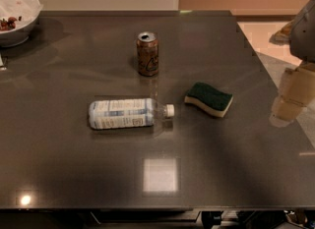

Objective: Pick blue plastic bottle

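The blue plastic bottle point(129, 113) lies on its side near the middle of the dark table point(98, 174). It is clear, with a pale blue-and-white label, and its white cap points right. My gripper point(290, 98) hangs at the right edge of the view, above the table's right side. It is well to the right of the bottle and apart from it, with a sponge between them.
A brown-orange drink can point(147, 53) stands upright behind the bottle. A green-and-yellow sponge point(209, 99) lies right of the bottle's cap. A white bowl point(15, 14) sits at the far left corner. The table's right edge runs under my gripper.
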Controlling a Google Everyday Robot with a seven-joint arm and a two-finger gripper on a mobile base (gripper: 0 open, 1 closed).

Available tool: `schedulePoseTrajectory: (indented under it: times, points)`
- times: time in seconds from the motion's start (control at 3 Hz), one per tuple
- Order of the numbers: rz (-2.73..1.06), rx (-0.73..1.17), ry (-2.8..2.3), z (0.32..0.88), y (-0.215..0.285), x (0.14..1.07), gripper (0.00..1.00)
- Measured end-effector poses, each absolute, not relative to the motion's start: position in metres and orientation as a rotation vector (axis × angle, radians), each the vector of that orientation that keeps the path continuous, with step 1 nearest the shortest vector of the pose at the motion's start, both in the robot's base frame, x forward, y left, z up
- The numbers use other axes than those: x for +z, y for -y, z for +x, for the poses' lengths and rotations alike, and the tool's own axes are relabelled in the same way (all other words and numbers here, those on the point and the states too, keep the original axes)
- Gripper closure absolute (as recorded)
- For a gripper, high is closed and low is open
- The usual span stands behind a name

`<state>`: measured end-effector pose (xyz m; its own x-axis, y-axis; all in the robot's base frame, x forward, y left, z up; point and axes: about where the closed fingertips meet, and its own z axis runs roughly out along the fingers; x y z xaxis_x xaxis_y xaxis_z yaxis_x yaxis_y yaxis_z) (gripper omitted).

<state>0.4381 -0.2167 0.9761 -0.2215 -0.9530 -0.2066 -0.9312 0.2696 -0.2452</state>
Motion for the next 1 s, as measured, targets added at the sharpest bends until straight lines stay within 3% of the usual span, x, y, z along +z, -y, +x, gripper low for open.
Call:
schedulePoseTrajectory:
  times: [0.67,1.0]
  points:
    - [-1.745,-0.073,-2.231,0.444,0.208,0.974,0.0]
    - [-1.794,-0.019,-2.184,0.459,0.18,0.968,0.0]
